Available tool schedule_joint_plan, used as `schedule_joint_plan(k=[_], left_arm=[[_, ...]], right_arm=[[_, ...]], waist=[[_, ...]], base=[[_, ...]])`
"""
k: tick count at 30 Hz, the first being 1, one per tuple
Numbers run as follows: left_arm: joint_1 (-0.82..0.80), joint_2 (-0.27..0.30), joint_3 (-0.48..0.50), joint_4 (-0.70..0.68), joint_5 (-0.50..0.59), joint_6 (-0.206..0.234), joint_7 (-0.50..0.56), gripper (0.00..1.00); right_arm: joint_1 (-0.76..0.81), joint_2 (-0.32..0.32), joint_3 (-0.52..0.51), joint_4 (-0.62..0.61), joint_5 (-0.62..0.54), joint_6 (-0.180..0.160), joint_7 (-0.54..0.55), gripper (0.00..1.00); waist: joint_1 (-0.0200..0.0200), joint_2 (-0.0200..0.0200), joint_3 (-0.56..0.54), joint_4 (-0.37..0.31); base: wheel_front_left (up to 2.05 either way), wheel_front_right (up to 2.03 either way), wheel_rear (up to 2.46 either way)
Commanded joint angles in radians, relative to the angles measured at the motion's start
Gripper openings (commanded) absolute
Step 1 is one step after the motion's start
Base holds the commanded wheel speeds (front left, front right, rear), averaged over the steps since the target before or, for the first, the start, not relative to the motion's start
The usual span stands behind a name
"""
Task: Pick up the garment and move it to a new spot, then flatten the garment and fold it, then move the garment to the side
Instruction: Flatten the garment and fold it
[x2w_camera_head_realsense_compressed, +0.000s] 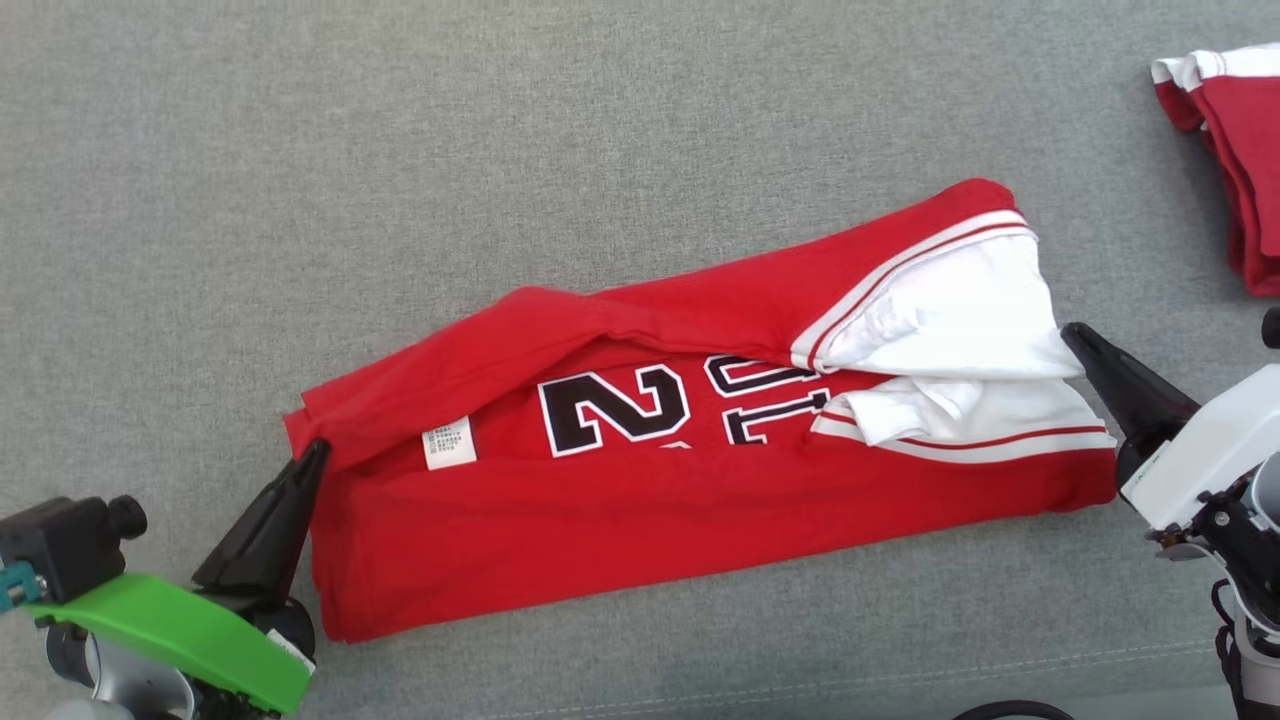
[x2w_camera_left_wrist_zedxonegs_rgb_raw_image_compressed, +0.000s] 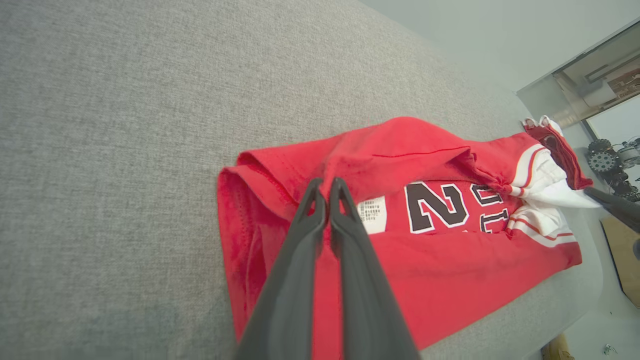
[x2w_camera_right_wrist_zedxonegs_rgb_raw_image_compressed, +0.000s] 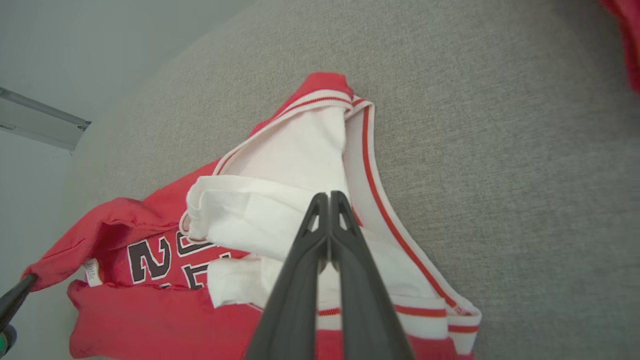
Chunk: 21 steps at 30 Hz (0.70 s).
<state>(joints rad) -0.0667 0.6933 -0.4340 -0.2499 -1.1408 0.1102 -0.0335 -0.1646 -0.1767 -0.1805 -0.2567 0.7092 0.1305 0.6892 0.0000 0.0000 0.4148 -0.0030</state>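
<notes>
Garment (x2w_camera_head_realsense_compressed: 640, 520): a red jersey folded into a long band, lying on the grey fabric surface (x2w_camera_head_realsense_compressed: 400, 150). You see black numerals (x2w_camera_head_realsense_compressed: 615, 405) and a white care label (x2w_camera_head_realsense_compressed: 448, 443) at its fold.
Left gripper (x2w_camera_head_realsense_compressed: 319, 447): at the garment's label end, jaws closed, tips touching the corner. You cannot tell whether cloth is pinched.
Right gripper (x2w_camera_head_realsense_compressed: 1069, 332): at the garment's white-sleeved end, jaws closed, tips against the white cloth.
Second red-and-white cloth (x2w_camera_head_realsense_compressed: 1240, 150): well apart from the garment, beyond its sleeved end.
</notes>
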Motion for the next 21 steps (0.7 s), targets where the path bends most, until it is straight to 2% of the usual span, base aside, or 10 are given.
schedule_joint_plan(k=[1, 7, 9, 16, 21], left_arm=[[0.024, -0.007, 0.009, -0.011, -0.011, 0.0, -0.019, 0.0], [0.057, 0.012, 0.03, -0.04, -0.027, -0.015, -0.034, 0.0], [0.065, 0.014, 0.019, -0.038, -0.04, -0.039, -0.023, 0.0], [0.081, 0.011, -0.013, 0.051, -0.045, -0.109, -0.022, 0.0], [0.071, 0.007, -0.034, 0.118, -0.036, -0.127, -0.013, 0.0]], right_arm=[[0.006, -0.007, 0.01, 0.012, -0.008, 0.0, -0.016, 0.0], [0.004, -0.01, 0.005, 0.0, 0.021, 0.0, -0.016, 0.0], [0.024, -0.011, -0.002, 0.009, 0.023, 0.0, -0.006, 0.0], [0.048, -0.009, 0.002, 0.088, -0.017, 0.0, -0.012, 0.0], [0.054, -0.012, 0.015, 0.136, -0.03, 0.0, -0.006, 0.0]], waist=[[0.0, 0.0, -0.016, -0.004], [0.0, 0.0, -0.037, 0.002], [0.0, 0.0, -0.041, 0.006], [0.0, 0.0, -0.051, 0.005], [0.0, 0.0, -0.059, 0.007]], base=[[0.0, 0.0, 0.0], [0.0, 0.0, 0.0], [0.0, 0.0, 0.0], [0.0, 0.0, 0.0], [0.0, 0.0, 0.0]])
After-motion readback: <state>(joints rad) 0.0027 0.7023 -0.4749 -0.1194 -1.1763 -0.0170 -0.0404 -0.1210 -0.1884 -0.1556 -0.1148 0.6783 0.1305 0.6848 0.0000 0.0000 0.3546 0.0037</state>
